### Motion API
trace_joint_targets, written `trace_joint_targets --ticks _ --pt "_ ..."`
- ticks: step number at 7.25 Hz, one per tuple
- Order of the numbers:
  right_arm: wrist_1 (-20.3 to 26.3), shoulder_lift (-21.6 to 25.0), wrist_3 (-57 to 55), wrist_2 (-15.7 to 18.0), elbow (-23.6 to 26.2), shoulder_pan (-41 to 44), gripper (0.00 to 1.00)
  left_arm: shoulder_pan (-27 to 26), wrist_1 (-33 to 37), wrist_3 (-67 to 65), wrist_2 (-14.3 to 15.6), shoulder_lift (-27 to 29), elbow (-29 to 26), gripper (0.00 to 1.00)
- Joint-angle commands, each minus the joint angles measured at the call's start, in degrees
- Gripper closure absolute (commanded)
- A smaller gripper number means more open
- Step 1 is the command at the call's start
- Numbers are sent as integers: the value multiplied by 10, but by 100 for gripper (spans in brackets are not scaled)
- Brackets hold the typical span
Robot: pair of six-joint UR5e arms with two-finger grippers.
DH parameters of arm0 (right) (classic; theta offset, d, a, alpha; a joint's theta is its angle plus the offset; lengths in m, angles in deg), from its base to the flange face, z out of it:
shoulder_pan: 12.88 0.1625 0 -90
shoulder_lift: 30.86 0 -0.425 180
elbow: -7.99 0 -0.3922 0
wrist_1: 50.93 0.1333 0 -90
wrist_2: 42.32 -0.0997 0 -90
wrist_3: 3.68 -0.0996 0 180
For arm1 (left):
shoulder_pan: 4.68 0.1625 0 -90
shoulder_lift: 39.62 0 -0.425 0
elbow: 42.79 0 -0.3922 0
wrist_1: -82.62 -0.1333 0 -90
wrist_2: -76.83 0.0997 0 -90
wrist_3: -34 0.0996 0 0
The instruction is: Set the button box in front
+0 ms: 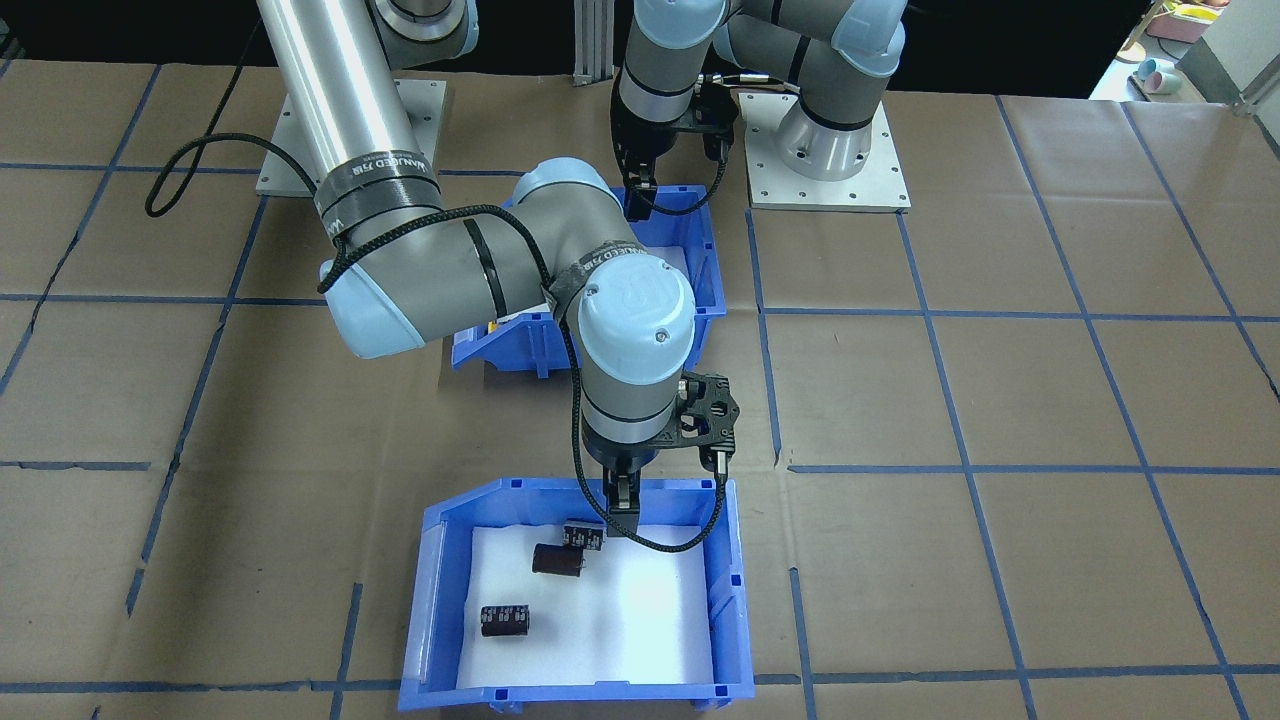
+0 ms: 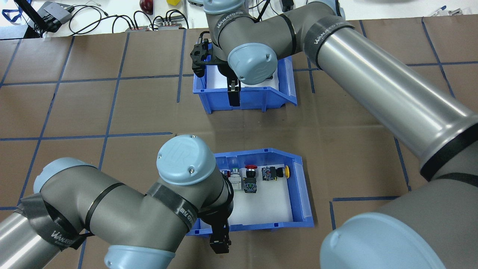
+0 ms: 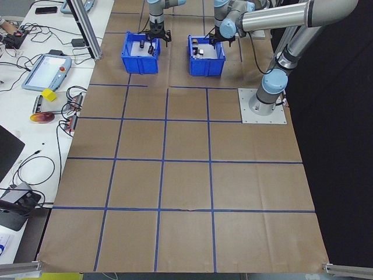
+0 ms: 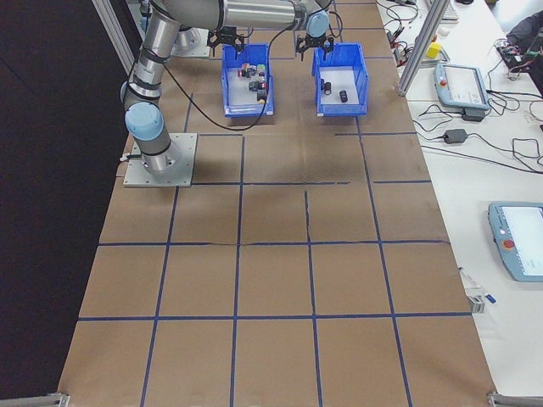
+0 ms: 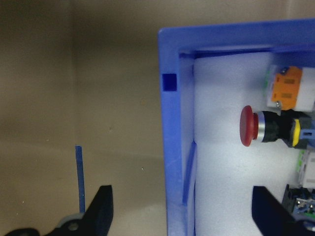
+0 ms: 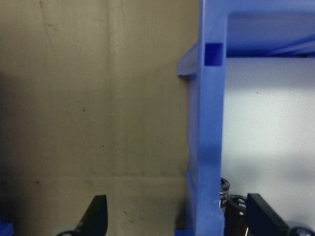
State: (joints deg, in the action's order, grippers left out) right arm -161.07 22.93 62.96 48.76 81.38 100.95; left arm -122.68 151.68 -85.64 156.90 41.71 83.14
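With both pincers straddling bin walls, we're set up for a swap. Left pincer (image 5: 179,209) is wide open, holding nothing, one finger outside the button box (image 2: 298,179), one inside over the white liner; the wall runs between them, red push-button (image 5: 252,126) just ahead on the inner side. Right pincer (image 6: 177,216) is likewise open and empty across the wall of the capacitor bin (image 1: 735,590), capacitors (image 1: 505,620) on its inner side. Button box sits on the table nearer the robot. Our call: seat deeper on the wall, close square, keep the inner finger off the switches, lift level.
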Motion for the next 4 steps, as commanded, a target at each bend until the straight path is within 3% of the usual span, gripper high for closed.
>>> trace_joint_targets --ticks 1,2,4 --pt "-6 -11 -2 3 2 0 14 -19 -47 -7 0 17 15 1" --pt "-5 -10 2 24 0 0 54 -21 -94 -42 -1 40 23 1" --pt "-5 -6 5 37 -4 0 88 -42 -129 -63 5 75 24 1"
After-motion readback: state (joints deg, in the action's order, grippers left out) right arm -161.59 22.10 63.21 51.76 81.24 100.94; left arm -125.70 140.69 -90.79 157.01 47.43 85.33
